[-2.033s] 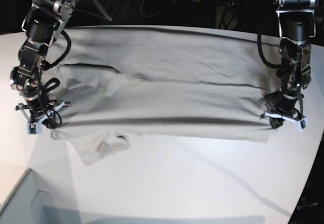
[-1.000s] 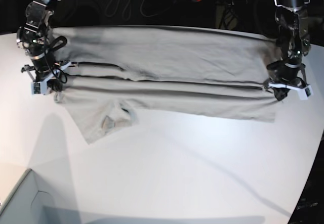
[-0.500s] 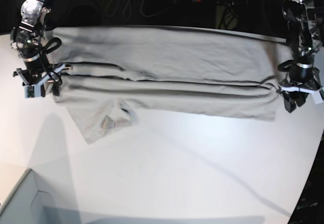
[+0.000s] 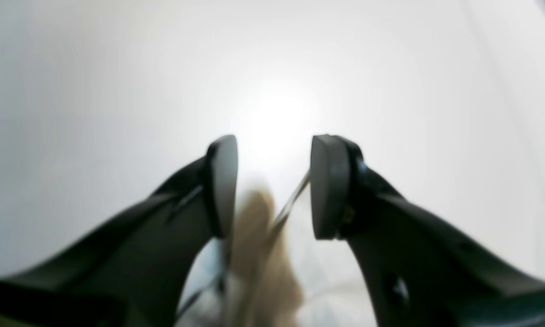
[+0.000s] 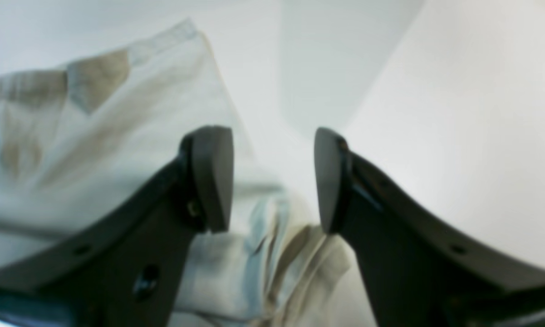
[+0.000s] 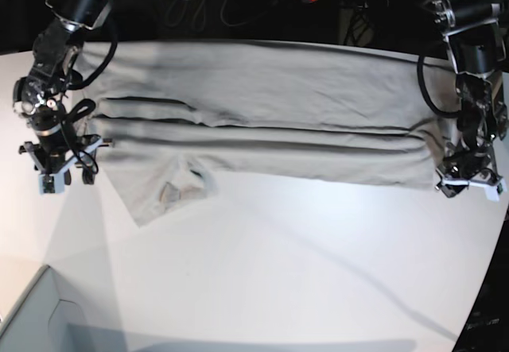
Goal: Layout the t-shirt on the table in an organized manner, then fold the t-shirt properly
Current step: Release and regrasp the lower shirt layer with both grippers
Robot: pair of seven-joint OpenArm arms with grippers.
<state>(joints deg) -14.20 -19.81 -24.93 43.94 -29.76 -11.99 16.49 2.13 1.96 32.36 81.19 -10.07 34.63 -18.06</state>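
Lying across the far half of the table point(image 6: 262, 288), the t-shirt point(image 6: 262, 121) is doubled lengthwise into soft ridges, its sleeve poking out at about eight o'clock. Both grippers stand with jaws apart and empty: the right gripper point(image 6: 60, 179) at nine o'clock, the left gripper point(image 6: 469, 187) at three o'clock. Such limp, light cloth would likely sag, so pinch hems and corners.

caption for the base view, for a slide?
Both pincers, left and right, open at opposite ends of the lengthwise-folded t-shirt on the white table.
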